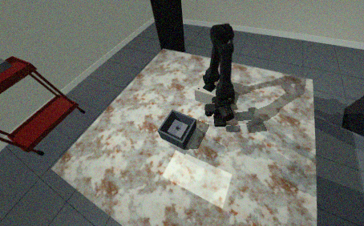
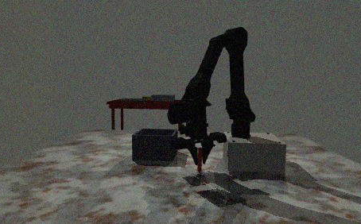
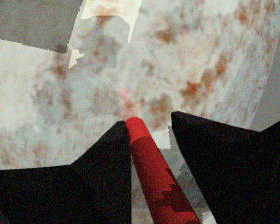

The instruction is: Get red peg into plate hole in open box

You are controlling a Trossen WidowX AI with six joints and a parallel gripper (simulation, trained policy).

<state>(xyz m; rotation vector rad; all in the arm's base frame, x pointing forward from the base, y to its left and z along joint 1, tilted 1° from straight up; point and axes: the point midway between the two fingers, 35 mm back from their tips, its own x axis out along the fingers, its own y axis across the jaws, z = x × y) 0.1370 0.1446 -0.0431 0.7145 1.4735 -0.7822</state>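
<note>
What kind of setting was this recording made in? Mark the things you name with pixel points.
Probably a workshop or lab-like room: an arm (image 1: 222, 60) (image 2: 236, 71) stands at a marbled tabletop (image 1: 114, 184) (image 2: 101, 198), a red-framed bench (image 1: 42, 124) (image 2: 141, 105) stands beyond it, and the floor (image 1: 18, 180) is tiled.

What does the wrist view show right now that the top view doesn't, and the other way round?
Only the wrist view: the red peg, between the two black fingers, with a gap at the right of the picture; whether it is gripped, I can't tell.

Only the top view: the open box, the plate with its hole, and the red bench.

Both: the gripper and the blotchy tabletop.
</note>
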